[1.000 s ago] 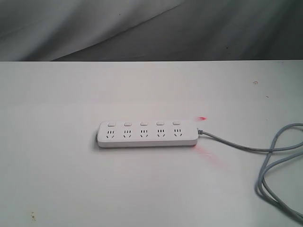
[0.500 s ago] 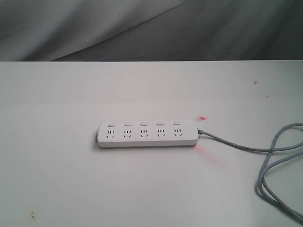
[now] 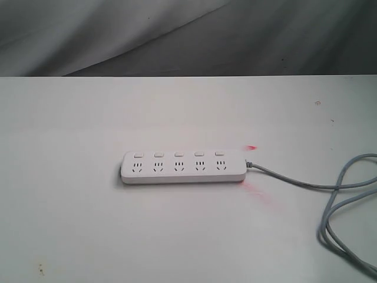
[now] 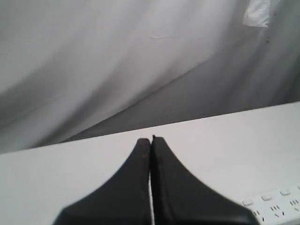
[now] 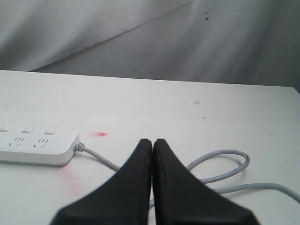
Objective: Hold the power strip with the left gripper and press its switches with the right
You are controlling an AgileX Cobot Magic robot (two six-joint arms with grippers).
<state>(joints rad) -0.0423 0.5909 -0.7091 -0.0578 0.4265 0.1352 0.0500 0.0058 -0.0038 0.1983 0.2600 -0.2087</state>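
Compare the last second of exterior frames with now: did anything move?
Nothing visibly changed. The power strip lies in the same spot on the table, its cord keeps the same loop, and the red glow at the cord end is unchanged.

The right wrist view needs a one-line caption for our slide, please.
Shut right hand facing the power strip and its looped grey cord on the white table.

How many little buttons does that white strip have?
5: leftmost button, second, middle, fourth, rightmost, in a row along the far edge of the strip. None hidden.
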